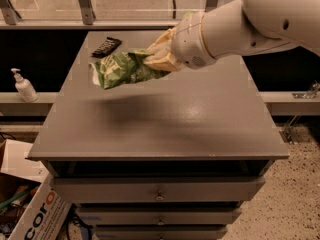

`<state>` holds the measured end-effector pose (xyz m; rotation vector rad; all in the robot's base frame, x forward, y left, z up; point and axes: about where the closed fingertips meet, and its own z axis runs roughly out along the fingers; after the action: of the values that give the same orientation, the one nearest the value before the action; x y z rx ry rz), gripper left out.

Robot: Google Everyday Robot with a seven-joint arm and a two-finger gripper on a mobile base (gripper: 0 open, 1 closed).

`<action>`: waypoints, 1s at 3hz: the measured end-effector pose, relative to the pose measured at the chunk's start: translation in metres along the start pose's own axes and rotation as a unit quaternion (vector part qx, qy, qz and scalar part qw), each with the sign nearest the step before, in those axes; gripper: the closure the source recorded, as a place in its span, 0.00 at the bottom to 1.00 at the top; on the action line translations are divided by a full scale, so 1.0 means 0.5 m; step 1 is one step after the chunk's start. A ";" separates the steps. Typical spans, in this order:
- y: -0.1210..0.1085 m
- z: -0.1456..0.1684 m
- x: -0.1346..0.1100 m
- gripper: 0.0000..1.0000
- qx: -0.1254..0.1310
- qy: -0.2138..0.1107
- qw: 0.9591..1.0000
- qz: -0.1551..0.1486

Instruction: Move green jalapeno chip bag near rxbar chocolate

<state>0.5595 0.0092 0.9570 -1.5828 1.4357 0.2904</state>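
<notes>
The green jalapeno chip bag point(120, 69) is held in the air above the left rear part of the grey table point(165, 124), casting a shadow below it. My gripper point(152, 59), cream-coloured at the end of the white arm point(240, 24), is shut on the bag's right end. The rxbar chocolate point(106, 46), a slim black bar with white lettering, lies on the table's far left corner, just behind and left of the bag.
The table has drawers below its front edge. A white soap dispenser point(22, 85) stands on a low ledge to the left. A cardboard box point(35, 214) sits on the floor at the lower left. A glass railing runs behind the table.
</notes>
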 end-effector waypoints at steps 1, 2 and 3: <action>-0.099 0.000 0.031 1.00 0.040 0.032 0.997 -0.063; -0.194 0.008 0.061 1.00 0.060 0.084 0.987 -0.121; -0.210 0.010 0.070 1.00 0.064 0.104 0.982 -0.142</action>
<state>0.6626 -0.0240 0.9791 -1.7236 1.3312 -0.1360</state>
